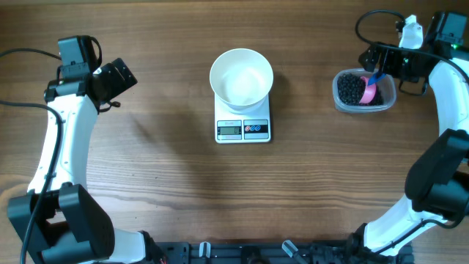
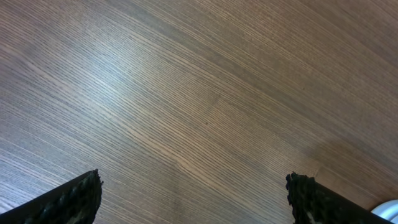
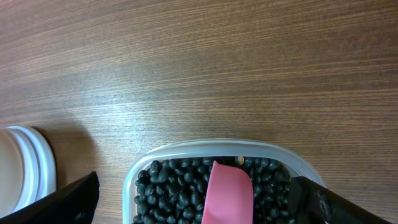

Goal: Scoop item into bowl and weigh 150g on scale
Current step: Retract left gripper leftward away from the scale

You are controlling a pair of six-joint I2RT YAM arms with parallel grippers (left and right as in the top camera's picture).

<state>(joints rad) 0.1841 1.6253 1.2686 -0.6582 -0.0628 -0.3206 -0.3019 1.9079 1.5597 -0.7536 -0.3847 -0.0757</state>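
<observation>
Beans (image 3: 180, 180), small, round and black, lie heaped in the clear plastic tub (image 3: 132, 180) on the right side of the wooden table (image 1: 161, 176). A pink scoop (image 3: 228, 190) rests on top of them, and from overhead you can see its blue handle pointing up and away from the heap. Your right gripper (image 3: 193, 196) hangs just above the tub with its jaws spread wide. The scoop shows between the two fingers, but nothing is clamped, and you cannot tell from these views whether either finger touches the handle. Well to the left of the tub, at the middle of the table, the white bowl (image 1: 241, 76) sits on the back part of the scale (image 1: 242, 130), its inside showing plain glossy white. The scale's grey display and two round buttons face the near edge, and the reading is too small to make out. Your left gripper (image 2: 193, 193) is far off on the left side, jaws fully apart over bare wood, holding nothing and touching nothing.
</observation>
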